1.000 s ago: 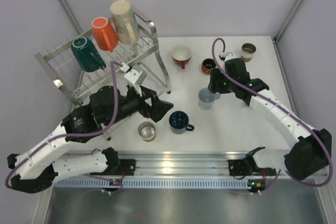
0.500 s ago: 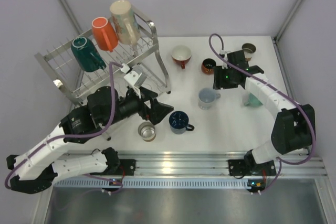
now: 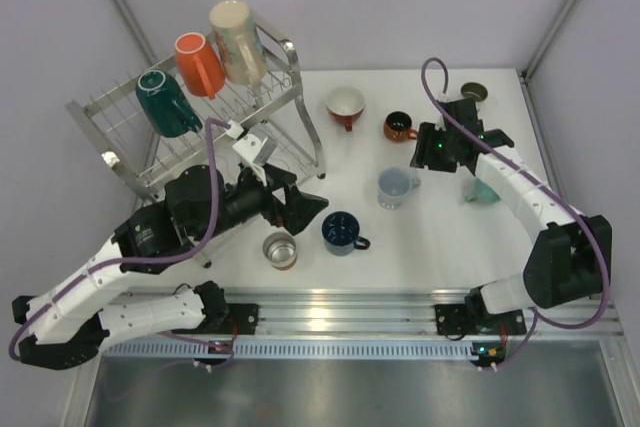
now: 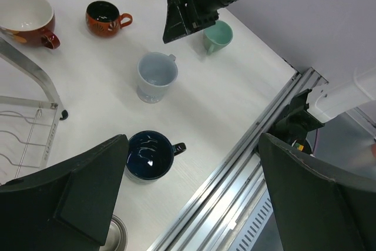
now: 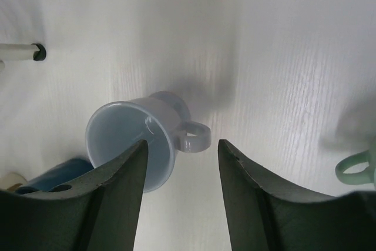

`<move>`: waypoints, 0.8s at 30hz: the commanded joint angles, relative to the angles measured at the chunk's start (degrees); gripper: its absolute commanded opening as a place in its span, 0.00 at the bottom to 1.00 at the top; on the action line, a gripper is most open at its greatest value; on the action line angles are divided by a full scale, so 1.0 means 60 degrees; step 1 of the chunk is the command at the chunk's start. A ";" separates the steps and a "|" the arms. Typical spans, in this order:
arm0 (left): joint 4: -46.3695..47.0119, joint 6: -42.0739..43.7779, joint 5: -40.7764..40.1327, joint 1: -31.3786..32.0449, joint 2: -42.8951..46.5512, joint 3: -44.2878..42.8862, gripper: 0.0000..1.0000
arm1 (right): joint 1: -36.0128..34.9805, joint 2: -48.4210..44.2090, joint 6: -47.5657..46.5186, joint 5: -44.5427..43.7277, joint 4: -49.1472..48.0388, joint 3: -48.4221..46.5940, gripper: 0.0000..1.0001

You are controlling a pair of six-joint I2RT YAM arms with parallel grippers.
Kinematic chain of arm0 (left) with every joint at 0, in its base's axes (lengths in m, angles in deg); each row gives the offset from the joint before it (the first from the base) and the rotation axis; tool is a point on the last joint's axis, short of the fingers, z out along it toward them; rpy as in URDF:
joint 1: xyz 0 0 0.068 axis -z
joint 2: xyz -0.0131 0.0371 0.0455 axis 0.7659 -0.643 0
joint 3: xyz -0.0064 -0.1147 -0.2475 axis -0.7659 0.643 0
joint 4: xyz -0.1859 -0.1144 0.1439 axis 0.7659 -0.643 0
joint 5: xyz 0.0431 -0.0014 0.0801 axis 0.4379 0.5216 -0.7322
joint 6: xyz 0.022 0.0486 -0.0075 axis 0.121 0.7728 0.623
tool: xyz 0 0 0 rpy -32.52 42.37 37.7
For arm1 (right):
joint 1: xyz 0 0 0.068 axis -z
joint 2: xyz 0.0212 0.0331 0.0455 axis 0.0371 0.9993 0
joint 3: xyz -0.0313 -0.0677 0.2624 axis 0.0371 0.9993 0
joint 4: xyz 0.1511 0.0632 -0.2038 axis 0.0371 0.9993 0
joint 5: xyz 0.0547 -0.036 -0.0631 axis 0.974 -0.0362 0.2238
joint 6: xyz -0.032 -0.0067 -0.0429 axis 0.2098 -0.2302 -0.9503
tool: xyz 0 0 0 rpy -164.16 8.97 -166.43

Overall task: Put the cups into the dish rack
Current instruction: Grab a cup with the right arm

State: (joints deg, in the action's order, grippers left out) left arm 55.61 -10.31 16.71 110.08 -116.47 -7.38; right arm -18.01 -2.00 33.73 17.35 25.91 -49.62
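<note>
The right gripper [image 5: 182,195] hangs above the counter [image 3: 440,237] with its 2 fingers apart and nothing between them. The pale blue cup [image 5: 135,139] stands upright below it, its mouth up and its handle turned toward the gripper's right finger. In the right wrist view the left finger's tip overlaps the cup's rim, while the handle lies in the gap between the fingers. From the left wrist view the gripper is clearly raised off the cup, not touching it. The mint cup [image 3: 482,190] sits on the counter just beside the right arm, on the same side as the pale blue cup, and the small brown mug [image 3: 399,127] stands near the gripper toward the back. The left gripper [image 4: 188,198] is spread wide and holds nothing. The navy cup [image 4: 150,154] stands upright on the counter ahead of it, closer to its left finger, with a metal cup [image 3: 280,250] just beside. A red cup with a white inside [image 3: 346,105] stands near the dish rack [image 3: 120,142] at the counter's back left. 3 cups already hang on the rack's upper tier: a teal cup [image 3: 165,102], an orange cup [image 3: 198,64] and a tall beige cup [image 3: 237,42].
</note>
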 commanded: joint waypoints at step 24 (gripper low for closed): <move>0.0669 0.0760 -0.0305 0.0004 0.0323 -0.0077 0.98 | -0.0722 -0.0044 -0.5121 0.2278 -0.0626 -0.0521 0.59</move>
State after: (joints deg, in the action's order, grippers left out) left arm 55.63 -7.64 15.18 110.08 -114.61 -7.36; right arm -21.85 -5.02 16.88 23.34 23.61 -50.27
